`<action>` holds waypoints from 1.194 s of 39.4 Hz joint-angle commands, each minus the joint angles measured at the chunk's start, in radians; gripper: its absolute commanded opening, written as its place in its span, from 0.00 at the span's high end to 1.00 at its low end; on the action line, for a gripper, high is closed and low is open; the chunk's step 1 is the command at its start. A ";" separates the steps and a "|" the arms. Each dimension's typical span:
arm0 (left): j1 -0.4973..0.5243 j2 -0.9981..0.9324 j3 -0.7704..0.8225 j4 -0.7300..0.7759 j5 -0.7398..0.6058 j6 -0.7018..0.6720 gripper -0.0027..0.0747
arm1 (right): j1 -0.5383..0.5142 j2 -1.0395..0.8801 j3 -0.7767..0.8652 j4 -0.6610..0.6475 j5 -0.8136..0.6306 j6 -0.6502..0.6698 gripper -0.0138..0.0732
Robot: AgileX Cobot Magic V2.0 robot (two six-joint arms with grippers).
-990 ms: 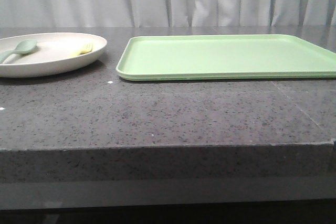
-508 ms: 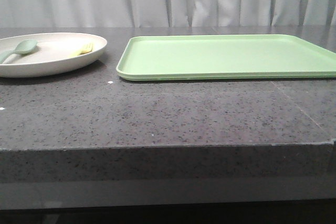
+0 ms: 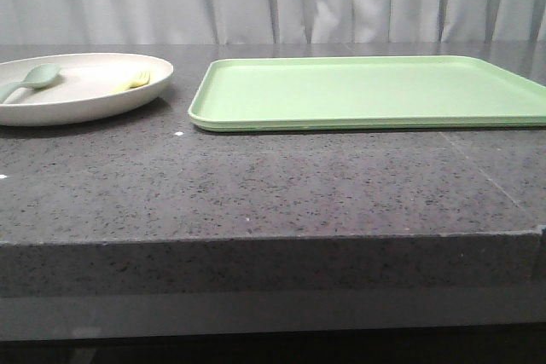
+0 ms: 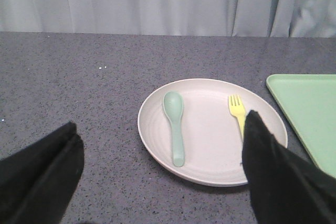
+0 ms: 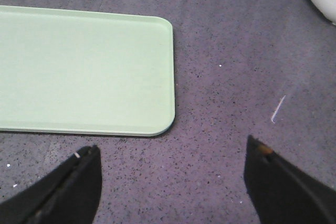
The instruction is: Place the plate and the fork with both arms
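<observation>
both grippers, left gripper [image 4: 163, 177] and right gripper [image 5: 170, 182], hang wide open holding nothing, so my worry is the smooth green tray [image 3: 375, 91] sliding on the speckled stone table [image 3: 256, 185] if i bump it. the matte cream plate [image 4: 210, 166] sits left of the tray, and tilting its shallow rim could spill the pale green spoon [image 4: 176, 124] and the tiny slick yellow fork [image 4: 237, 111] lying in it.

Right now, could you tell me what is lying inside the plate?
The plate holds a pale green spoon and the yellow fork, lying apart. The left gripper's finger covers the fork's handle end, so that part cannot be seen.
</observation>
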State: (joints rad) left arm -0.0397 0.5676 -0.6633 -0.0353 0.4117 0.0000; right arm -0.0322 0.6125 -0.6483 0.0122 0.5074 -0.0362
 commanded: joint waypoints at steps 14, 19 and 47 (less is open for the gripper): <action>-0.005 0.345 -0.275 0.114 0.304 0.000 0.23 | -0.004 0.007 -0.033 0.002 -0.084 0.001 0.17; 0.069 0.523 -0.400 0.111 0.405 0.000 0.24 | -0.004 0.007 -0.033 0.002 -0.084 0.001 0.17; 0.325 1.181 -0.930 -0.512 0.688 0.367 0.42 | -0.004 0.007 -0.033 0.002 -0.084 0.001 0.17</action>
State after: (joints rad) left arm 0.2888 1.7475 -1.5231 -0.4916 1.0813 0.3621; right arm -0.0322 0.6125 -0.6483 0.0140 0.5074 -0.0362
